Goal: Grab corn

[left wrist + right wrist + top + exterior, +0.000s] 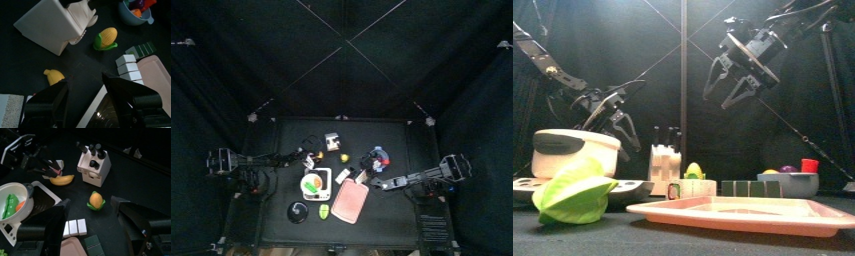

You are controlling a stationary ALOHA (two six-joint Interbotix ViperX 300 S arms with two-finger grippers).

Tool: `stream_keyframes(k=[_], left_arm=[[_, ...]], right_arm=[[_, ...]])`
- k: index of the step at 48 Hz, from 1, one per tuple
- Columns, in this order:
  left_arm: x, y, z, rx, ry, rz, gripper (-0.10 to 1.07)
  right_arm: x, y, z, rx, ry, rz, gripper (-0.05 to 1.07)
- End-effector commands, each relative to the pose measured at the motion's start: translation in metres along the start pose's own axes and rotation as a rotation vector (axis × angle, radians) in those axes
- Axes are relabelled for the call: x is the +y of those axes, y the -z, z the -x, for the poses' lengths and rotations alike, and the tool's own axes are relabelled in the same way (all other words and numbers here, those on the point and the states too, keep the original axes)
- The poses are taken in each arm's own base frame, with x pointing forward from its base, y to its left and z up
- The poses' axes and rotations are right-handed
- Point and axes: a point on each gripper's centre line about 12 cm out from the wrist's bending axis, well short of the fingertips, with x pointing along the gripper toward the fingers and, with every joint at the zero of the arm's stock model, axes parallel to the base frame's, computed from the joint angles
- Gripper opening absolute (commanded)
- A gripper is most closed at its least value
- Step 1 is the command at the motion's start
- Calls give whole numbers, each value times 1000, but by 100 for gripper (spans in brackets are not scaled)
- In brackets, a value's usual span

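**Approach and Grasp: Corn**

The corn (96,201) lies on the black table (143,188), just in front of the white knife block (93,163) and near the banana (61,179). Neither arm touches it. In the front view it shows as a small yellow-green tip behind the white cubes (692,189).

The right gripper (738,82) hangs high above the table with its jaws spread wide and empty. The left gripper (87,97) hovers lower, also parted, holding nothing; its wrist view frames the corn ahead of it.

Recommended procedure:
- Select one arm; the right wrist view centres the corn between its jaws, which suggests it is the better aligned.
- Descend vertically, keeping the jaws fully apart until they straddle the cob.
- Turn the wrist so the jaws close across the narrow width, not along the length.
- Keep clear of the knife block and the white cubes, both close by.
- Close gently; the cob is likely to roll if struck on one side first.
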Motion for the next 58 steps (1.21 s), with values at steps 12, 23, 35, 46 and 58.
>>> stream_keyframes(k=[12,23,35,46,58], left_arm=[[-38,-12,27,-90,145,-117,87],[-63,5,36,-71,237,-199,87],[-91,17,46,-100,339,-246,87],[-89,22,47,-112,343,-244,87],[-87,24,47,-106,338,-238,87]], right_arm=[[-2,2,-23,24,27,1,96],[-8,10,-56,61,84,2,96],[-11,12,-89,81,135,-5,96],[-15,21,-115,133,126,-25,96],[-31,33,-130,192,166,-68,96]])
